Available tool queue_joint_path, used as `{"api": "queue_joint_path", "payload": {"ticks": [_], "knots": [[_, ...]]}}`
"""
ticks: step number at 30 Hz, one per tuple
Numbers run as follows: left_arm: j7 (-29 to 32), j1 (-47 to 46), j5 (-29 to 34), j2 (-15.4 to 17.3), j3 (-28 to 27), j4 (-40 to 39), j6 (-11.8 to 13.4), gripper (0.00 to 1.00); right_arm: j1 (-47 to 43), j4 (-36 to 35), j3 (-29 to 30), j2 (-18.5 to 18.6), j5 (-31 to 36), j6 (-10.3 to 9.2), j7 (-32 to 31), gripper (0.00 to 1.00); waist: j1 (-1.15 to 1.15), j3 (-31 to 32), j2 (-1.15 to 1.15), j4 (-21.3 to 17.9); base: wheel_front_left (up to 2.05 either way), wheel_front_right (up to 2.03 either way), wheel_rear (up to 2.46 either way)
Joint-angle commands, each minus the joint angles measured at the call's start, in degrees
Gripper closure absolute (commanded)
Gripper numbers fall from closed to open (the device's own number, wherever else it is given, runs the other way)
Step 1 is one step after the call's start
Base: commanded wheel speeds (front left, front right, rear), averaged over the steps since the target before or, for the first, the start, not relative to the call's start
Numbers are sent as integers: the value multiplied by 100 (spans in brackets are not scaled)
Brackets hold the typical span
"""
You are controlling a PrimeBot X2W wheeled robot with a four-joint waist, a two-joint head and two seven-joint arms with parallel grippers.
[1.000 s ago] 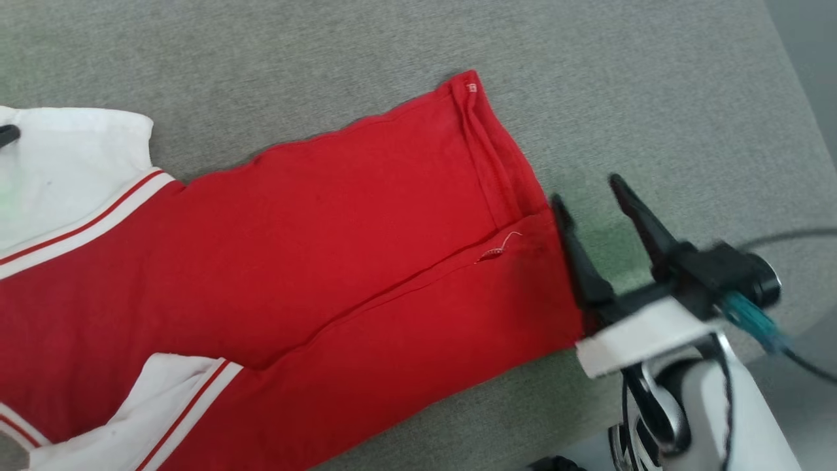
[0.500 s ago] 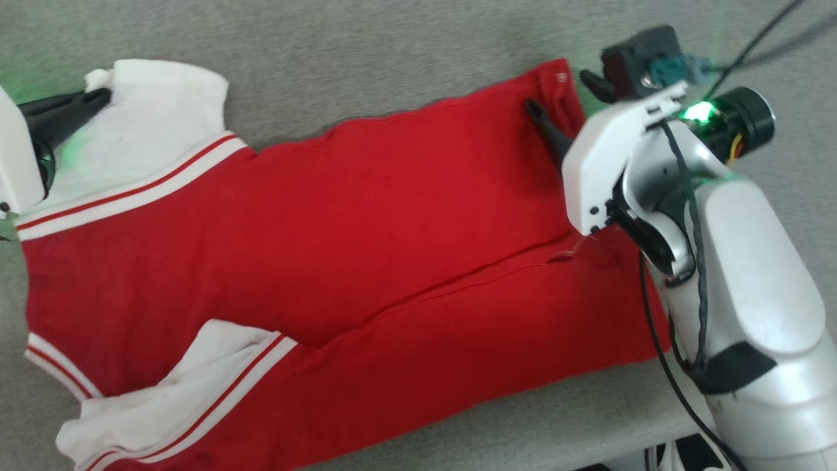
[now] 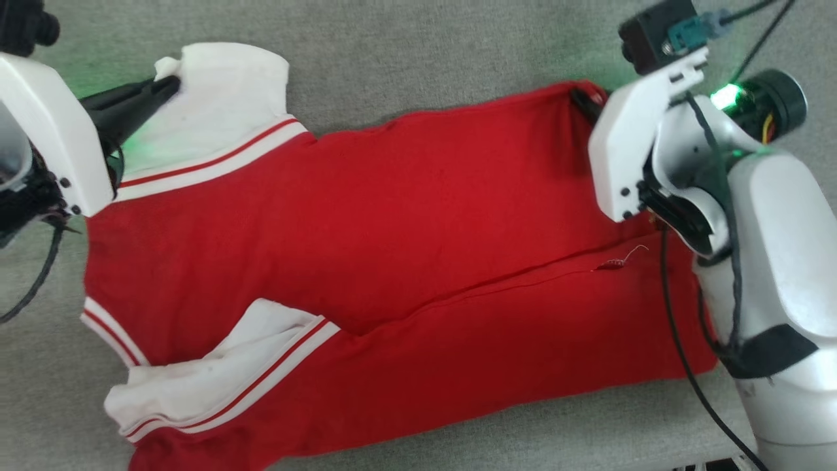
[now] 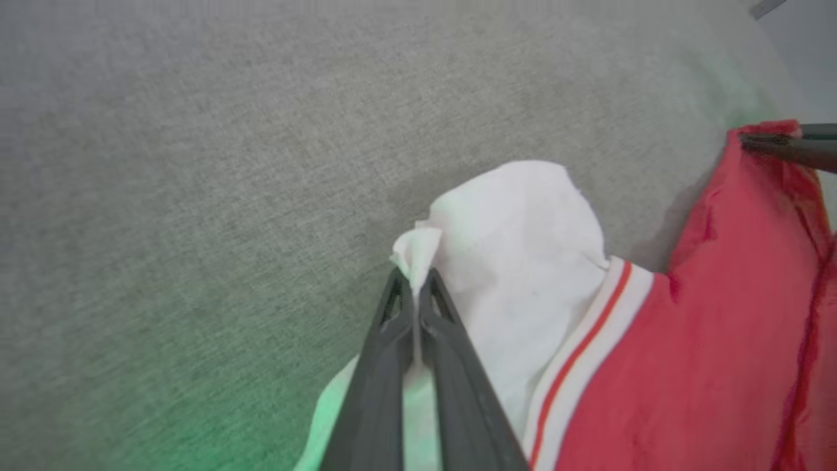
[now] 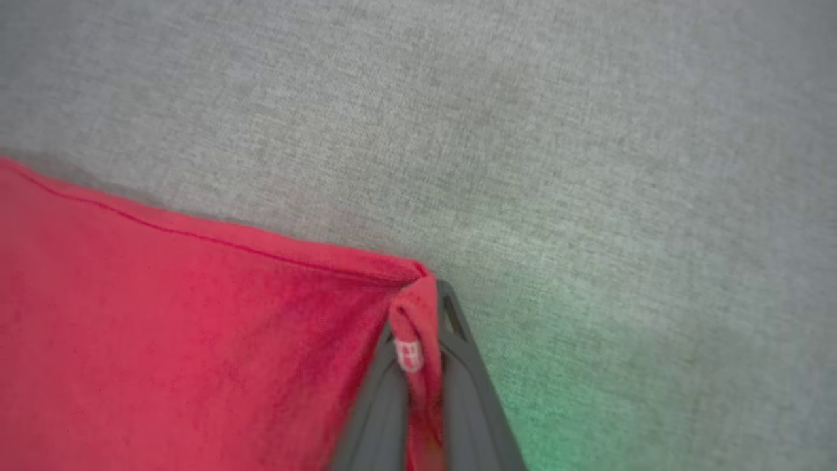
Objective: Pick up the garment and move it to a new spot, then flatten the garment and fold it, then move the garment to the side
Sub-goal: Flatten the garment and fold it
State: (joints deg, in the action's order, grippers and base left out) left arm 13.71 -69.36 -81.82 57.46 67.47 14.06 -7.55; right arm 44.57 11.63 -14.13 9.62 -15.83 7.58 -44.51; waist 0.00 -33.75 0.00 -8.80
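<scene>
As the garment (image 3: 405, 216) lies stretched between, left claw (image 4: 413, 280) gripping sleeve (image 4: 516, 222), right claw (image 5: 418, 307) gripping hem corner (image 5: 407, 313).

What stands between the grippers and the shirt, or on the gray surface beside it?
Nothing visible. The left gripper is shut on the white sleeve of the shirt, the right gripper on its red hem corner. The gray surface around the shirt shows no other thing.

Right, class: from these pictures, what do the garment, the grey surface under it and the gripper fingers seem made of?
The garment: thin soft matte knit, likely; it creases and bunches where pinched. The grey surface: flecked woven cloth, upholstery-like; fine weave shows. The left gripper's fingers: dark, dull, smooth, probably moulded plastic; cut-out tips.
</scene>
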Motion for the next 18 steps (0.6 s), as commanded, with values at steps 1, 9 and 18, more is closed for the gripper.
{"api": "queue_joint_path", "payload": {"ticks": [1, 9, 18], "knots": [[-98, 0, -25, -28, 10, -38, 15, 100, -207, 75, 42, 109, -24, -17, -30, 100, 0, 121, 0, 69, 0, 0, 0], [-1093, 354, -351, -32, 158, -602, 15, 100, -775, -661, 449, 412, -152, -16, 348, 100, 0, 864, 0, 412, 0, 0, 0], [-2397, 1757, -563, 719, 400, -1901, 15, 100, -2413, -1767, 1002, 666, -382, -15, 399, 100, 0, 1447, 0, 728, 0, 0, 0]]}}
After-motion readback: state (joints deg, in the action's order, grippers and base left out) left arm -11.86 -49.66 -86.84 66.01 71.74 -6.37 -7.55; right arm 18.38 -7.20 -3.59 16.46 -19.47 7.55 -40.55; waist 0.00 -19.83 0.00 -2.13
